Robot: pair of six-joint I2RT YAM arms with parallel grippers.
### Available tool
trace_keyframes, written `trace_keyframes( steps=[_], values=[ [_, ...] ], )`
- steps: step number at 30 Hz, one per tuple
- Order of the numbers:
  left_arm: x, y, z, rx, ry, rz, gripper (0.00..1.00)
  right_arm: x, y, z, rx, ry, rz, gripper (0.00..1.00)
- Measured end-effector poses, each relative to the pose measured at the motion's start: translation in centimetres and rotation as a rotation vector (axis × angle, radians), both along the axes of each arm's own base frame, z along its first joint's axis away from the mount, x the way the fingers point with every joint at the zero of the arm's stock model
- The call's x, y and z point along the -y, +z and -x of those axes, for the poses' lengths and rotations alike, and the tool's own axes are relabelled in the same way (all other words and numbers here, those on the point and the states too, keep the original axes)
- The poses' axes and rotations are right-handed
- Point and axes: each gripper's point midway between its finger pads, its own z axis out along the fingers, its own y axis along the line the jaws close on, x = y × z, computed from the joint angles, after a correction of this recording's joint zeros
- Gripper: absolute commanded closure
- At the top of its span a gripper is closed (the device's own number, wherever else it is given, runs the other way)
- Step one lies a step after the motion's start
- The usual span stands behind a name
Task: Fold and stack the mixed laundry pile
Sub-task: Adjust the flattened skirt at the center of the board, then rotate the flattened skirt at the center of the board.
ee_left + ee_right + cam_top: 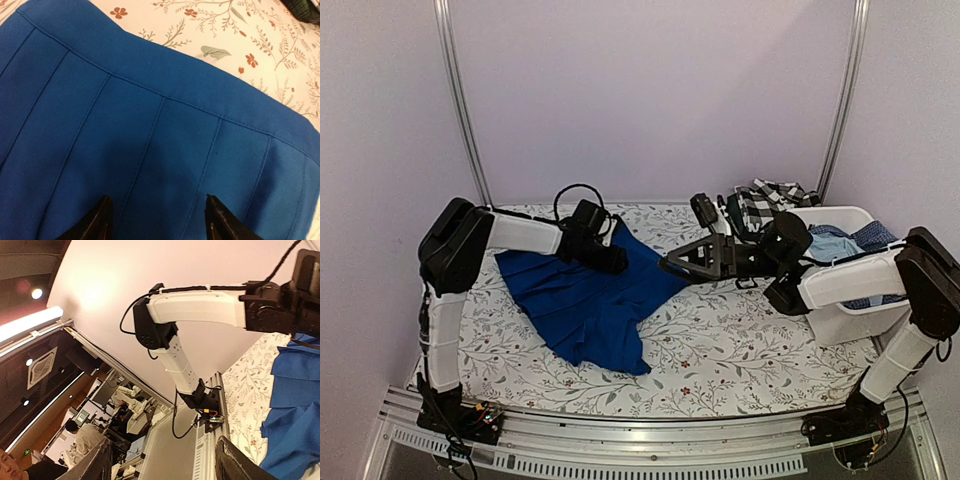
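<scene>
A royal blue pleated garment (582, 300) lies spread on the patterned table cover; it fills the left wrist view (150, 130) and shows at the right of the right wrist view (295, 410). My left gripper (613, 261) hangs open just above its waistband end, with nothing between its fingertips (157, 202). My right gripper (668, 265) is open and empty, turned on its side at the garment's right edge (162, 457). The pale blue garment (832, 246), the dark blue check one (876, 237) and the black-and-white plaid one (770, 200) lie in or over the tub.
A white plastic tub (850, 322) stands at the right end of the table, under my right arm. The flower-patterned table cover (740, 350) shows bare in front and to the right of the blue garment. Wall and frame posts stand behind.
</scene>
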Motion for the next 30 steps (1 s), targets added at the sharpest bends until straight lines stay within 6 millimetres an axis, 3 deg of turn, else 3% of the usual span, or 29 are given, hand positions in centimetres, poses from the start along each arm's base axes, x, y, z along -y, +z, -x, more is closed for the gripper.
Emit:
trace_keyframes(
  steps=[3,6,8,12,14,17,22,26,30],
  values=[
    [-0.7,1.2,0.3,0.006,0.005,0.005,0.37,0.5,-1.1,-1.5,0.033,-0.057,0.072,0.31],
    [-1.4,4.3,1.2,0.042,0.009,0.025,0.37,0.6,-5.2,-3.8,0.005,-0.142,0.238,0.31],
    [-2.1,6.9,2.2,0.077,0.012,0.041,0.37,0.8,-6.9,-5.5,0.023,-0.203,0.333,0.31],
    [-3.7,11.6,3.9,0.150,0.041,0.079,0.37,0.8,-7.0,-10.7,0.131,-0.351,0.478,0.33],
    [-4.6,12.1,4.4,0.158,0.075,0.079,0.37,-0.2,-6.7,-13.8,0.204,-0.401,0.522,0.34],
    [-6.2,9.8,6.1,0.101,0.129,0.050,0.38,-1.6,-8.6,-17.2,0.258,-0.422,0.594,0.38],
    [-8.9,4.1,9.9,-0.057,0.203,-0.032,0.40,-3.1,-17.9,-20.0,0.220,-0.363,0.775,0.42],
    [-9.5,2.1,10.5,-0.105,0.237,-0.063,0.42,-2.4,-24.7,-20.2,0.172,-0.322,0.924,0.44],
    [-9.7,-1.0,10.3,-0.159,0.251,-0.117,0.50,-1.9,-25.3,-21.3,0.207,-0.351,0.976,0.45]
  ],
)
